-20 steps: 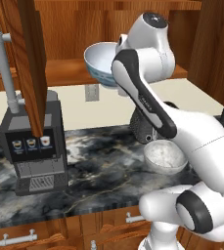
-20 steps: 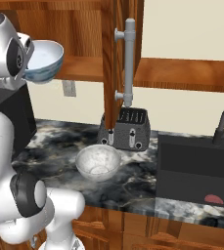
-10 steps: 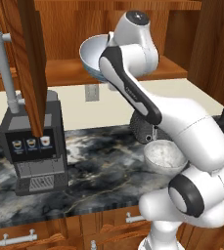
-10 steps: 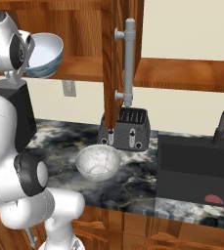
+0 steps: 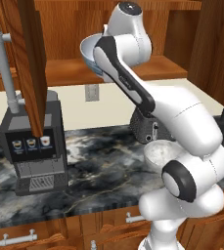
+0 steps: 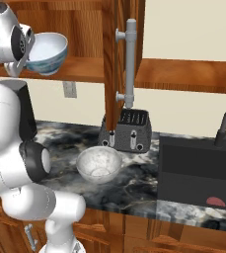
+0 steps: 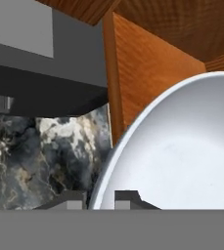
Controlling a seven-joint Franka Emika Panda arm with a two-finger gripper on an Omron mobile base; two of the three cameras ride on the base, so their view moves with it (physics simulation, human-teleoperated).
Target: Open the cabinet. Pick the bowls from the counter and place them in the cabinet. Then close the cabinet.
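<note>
At the left end of the desk (image 5: 84,180) a dark coffee machine (image 5: 33,146) stands near the back edge, and the left door (image 5: 31,58) of the cabinet (image 6: 85,29) hangs swung out above it, its grey bar handle (image 5: 1,63) facing outward. Further right, the white arm is raised to the level of the cabinet's open bottom shelf (image 5: 69,66), and the pincer (image 7: 101,197) is closed on the rim of the white bowl with blue pattern (image 6: 46,52); in the hand view one dark fingertip (image 7: 67,201) sits outside the rim and the other inside, with the bowl's pale inside surface spreading to the right. The bowl is tilted, held in the air just in front of the shelf edge, not resting on anything; in the left base view its rim (image 5: 91,51) shows beside the arm's upper link. Below and to the right, the speckled grey-white bowl (image 6: 98,164) sits upright on the desk near the front edge, just in front of a dark toaster (image 6: 127,131) that stands toward the back edge. Above the toaster the right cabinet door (image 6: 112,64) is also swung open, its grey bar handle (image 6: 129,64) hanging over the toaster. At the right end, a dark sink (image 6: 198,170) is set into the desk, with a black tap (image 6: 225,126) at its back edge.
</note>
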